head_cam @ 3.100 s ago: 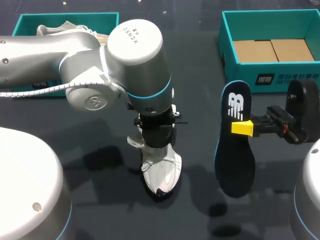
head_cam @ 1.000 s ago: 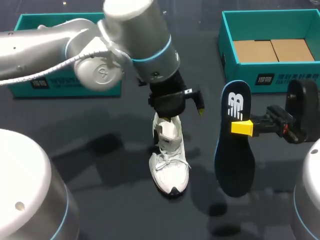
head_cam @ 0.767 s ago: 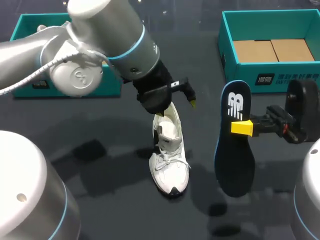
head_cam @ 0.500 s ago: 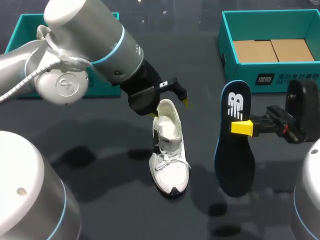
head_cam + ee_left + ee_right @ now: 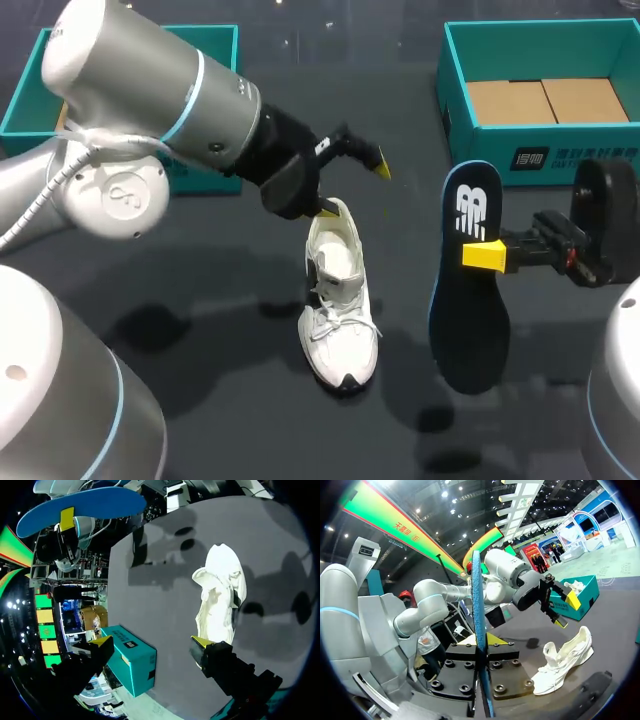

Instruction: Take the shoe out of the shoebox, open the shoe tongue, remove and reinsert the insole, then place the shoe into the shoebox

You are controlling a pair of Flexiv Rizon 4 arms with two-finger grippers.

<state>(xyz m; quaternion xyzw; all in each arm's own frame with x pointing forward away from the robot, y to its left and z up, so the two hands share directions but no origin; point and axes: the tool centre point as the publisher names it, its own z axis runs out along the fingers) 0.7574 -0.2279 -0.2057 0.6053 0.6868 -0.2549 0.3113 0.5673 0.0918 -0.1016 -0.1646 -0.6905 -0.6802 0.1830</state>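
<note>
Backs up and leftward off the single white sneaker (image 5: 338, 300) compared with a moment ago, with the left gripper (image 5: 352, 188) spread wide and gripping nothing. Leaves that sneaker resting on the table (image 5: 230, 420) just beneath its two yellow fingertips (image 5: 378, 168), heel nearest them. Keeps the right gripper (image 5: 485, 256) clamped on the one dark insole (image 5: 470, 320), held on edge. Shows two teal boxes: a left shoebox (image 5: 222, 45) behind the left arm (image 5: 130, 90), a right shoebox (image 5: 540, 165) past the right gripper.
</note>
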